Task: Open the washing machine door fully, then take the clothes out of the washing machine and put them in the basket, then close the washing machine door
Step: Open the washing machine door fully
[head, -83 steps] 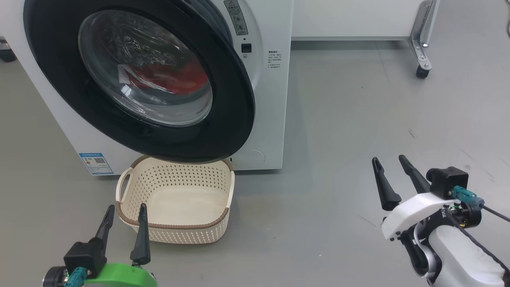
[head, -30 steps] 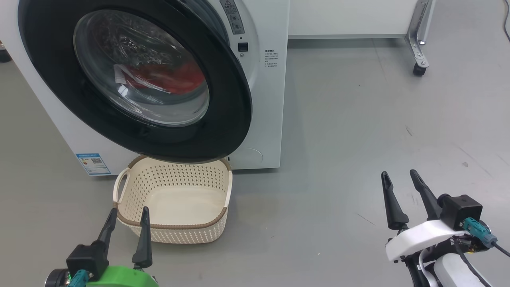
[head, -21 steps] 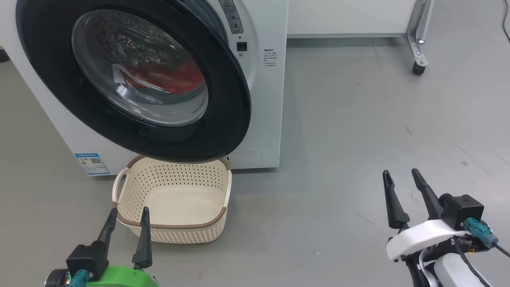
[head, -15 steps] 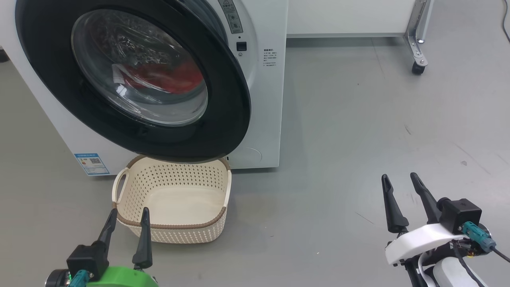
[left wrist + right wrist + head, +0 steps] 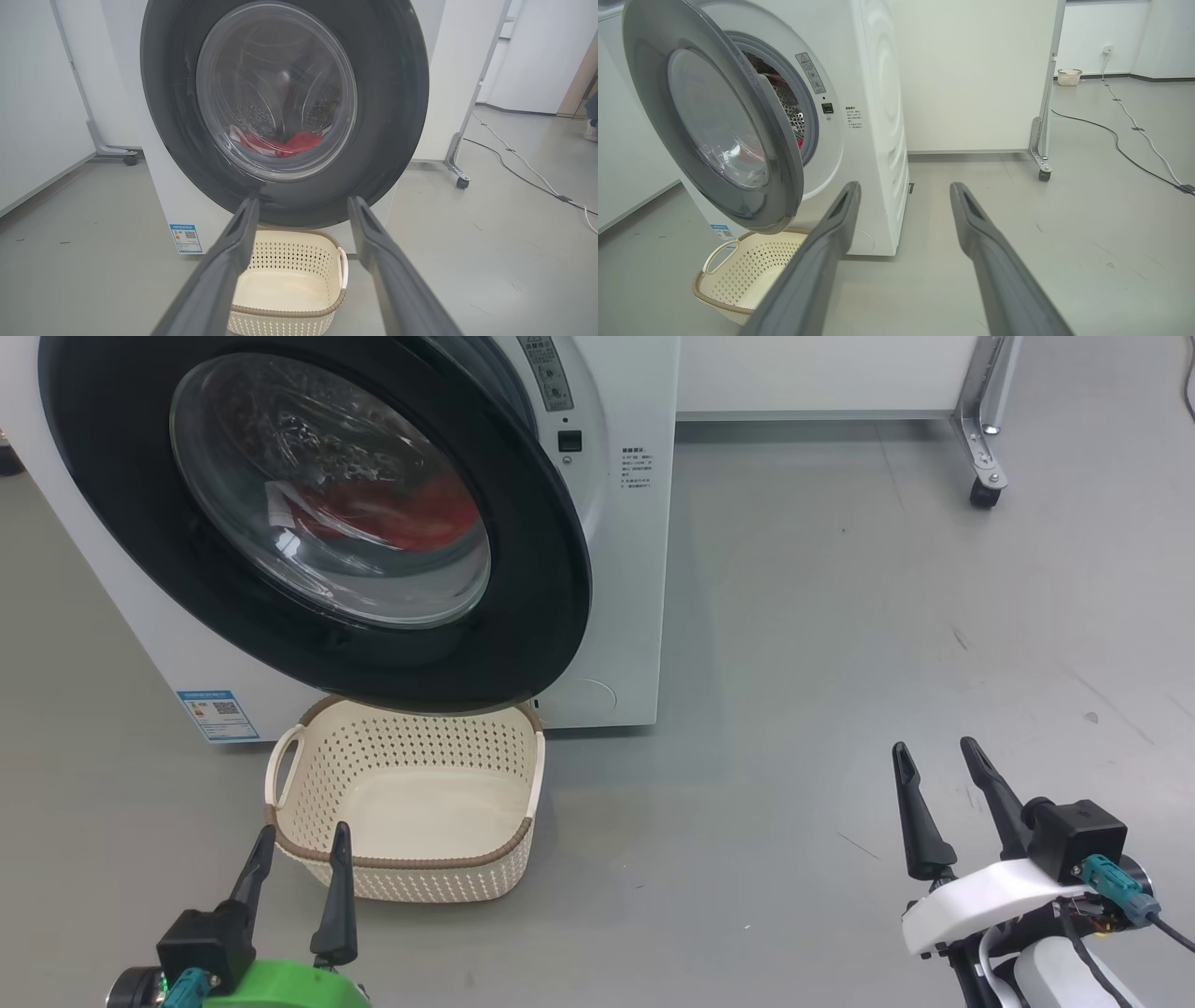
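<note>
You have the door [image 5: 551,569] standing partly open, swung out from the machine [image 5: 625,569] and overhanging the far rim of the basket [image 5: 429,882]. The clothes [image 5: 392,518] lie inside the machine, red behind the door glass. The basket sits on the floor [image 5: 794,663] touching the machine's front. Your left fingers [image 5: 336,887] are spread apart and hold nothing, on the basket's side away from the machine. Your right fingers [image 5: 915,812] are likewise spread and hold nothing, well off to the machine's right.

Floor [image 5: 822,616]: grey, smooth, with faint dark scuffs. The washing machine [image 5: 635,569] stands on it. The basket [image 5: 420,887] sits just before the machine's base. A caster [image 5: 982,493] rests well to the right. A cable [image 5: 1148,168] trails across the floor.
</note>
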